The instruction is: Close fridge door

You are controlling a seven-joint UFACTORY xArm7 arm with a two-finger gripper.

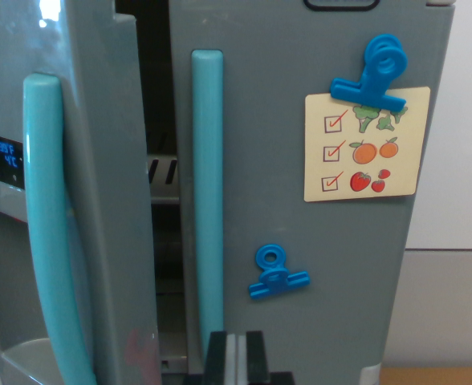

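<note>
While the left fridge door (pixel 67 200) stands ajar, the gripper (pixel 236 361) sits closed, empty.

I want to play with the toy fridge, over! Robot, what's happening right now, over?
Gripper low in view at the fridge's foot, open or shut unclear. Left door ajar, dark gap beside right door. Nothing visible blocking the gap.

Bright, even, cool light across the frame. A white glare spot sits at the upper left on the left door (pixel 83 192), and its teal handle (pixel 47 241) carries a soft sheen. The gap between the 2 doors (pixel 160 160) falls into deep shadow, shelves barely showing. The checklist card (pixel 364 144) reads sharp. The gripper (pixel 236 357) at the bottom edge is dark and slightly soft.
</note>
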